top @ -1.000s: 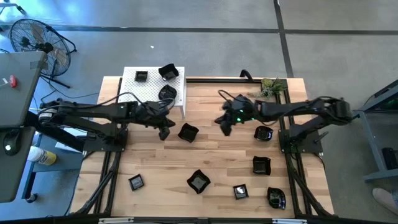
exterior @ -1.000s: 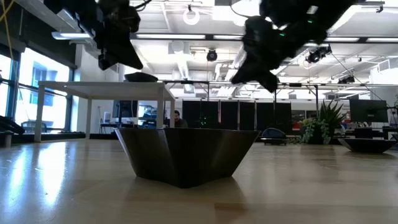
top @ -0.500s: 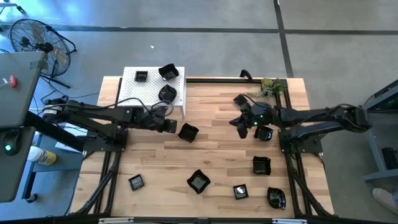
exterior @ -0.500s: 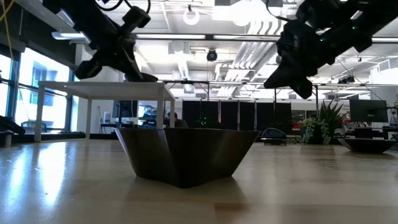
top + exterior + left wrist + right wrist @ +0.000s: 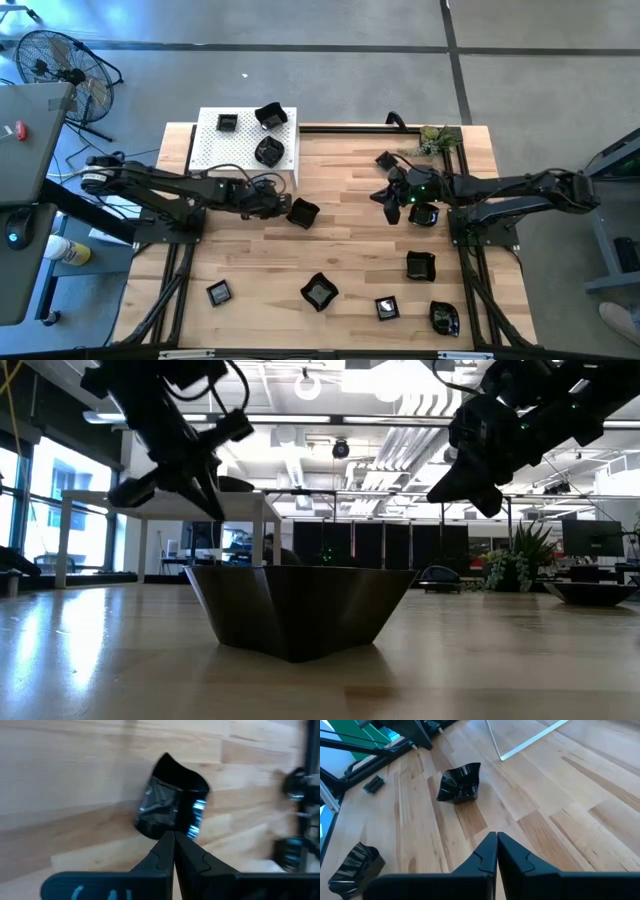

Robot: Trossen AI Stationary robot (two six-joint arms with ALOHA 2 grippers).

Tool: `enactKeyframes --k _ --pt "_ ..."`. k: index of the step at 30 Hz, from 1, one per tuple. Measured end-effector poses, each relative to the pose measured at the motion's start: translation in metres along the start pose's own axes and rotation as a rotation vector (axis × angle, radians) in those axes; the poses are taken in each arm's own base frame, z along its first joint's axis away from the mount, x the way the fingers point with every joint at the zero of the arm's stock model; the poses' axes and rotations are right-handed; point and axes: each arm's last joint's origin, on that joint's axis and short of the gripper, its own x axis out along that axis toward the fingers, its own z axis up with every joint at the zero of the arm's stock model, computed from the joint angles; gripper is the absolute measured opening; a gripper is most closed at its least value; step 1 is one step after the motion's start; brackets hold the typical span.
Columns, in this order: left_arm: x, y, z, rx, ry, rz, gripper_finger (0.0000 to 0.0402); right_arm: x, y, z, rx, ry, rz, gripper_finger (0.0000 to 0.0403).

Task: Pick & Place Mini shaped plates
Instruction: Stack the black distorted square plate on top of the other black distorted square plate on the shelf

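Note:
Several small glossy black mini shaped plates lie scattered on the wooden table, and three more sit on a white perforated stand (image 5: pixel 215 150) at the far left. My left gripper (image 5: pixel 280 207) hangs shut, slanting down, just left of one angular plate (image 5: pixel 303 212). In the left wrist view that plate (image 5: pixel 172 802) lies right ahead of the shut fingertips (image 5: pixel 174 836), and I see no contact. My right gripper (image 5: pixel 383 197) is shut in the air at the far right, beside another plate (image 5: pixel 424 214), with nothing in it.
More plates lie along the near half of the table: (image 5: pixel 219 293), (image 5: pixel 319 291), (image 5: pixel 387 307), (image 5: pixel 420 265), (image 5: pixel 445 318). A green plant sprig (image 5: pixel 435 140) stands at the far right corner. Bare wood lies between the two grippers.
My left gripper has sunk and edged right toward the angular plate, rolling about its own axis, and has stayed shut. My right gripper has drawn back toward the table's right edge, then held still. No plate has moved.

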Motion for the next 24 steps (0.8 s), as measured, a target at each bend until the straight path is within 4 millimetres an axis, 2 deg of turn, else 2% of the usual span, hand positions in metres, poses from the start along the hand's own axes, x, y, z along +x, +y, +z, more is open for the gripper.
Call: enactKeyframes --k 6,16,20,24 --pt "0.015 0.002 -0.002 0.055 -0.019 0.044 0.0021 0.0 0.0 0.0 -0.004 0.0 0.001 0.0005" --pt "0.032 0.008 -0.007 0.072 0.027 0.112 0.0133 0.0 0.0 0.0 -0.013 -0.002 0.004 0.0006" --pt "0.04 0.011 -0.01 0.053 0.044 0.149 0.0138 0.0 0.0 0.0 -0.012 -0.003 0.005 0.0002" --pt "0.048 0.013 -0.011 0.044 0.042 0.169 0.0124 0.0 0.0 0.0 0.002 -0.003 0.006 0.0003"
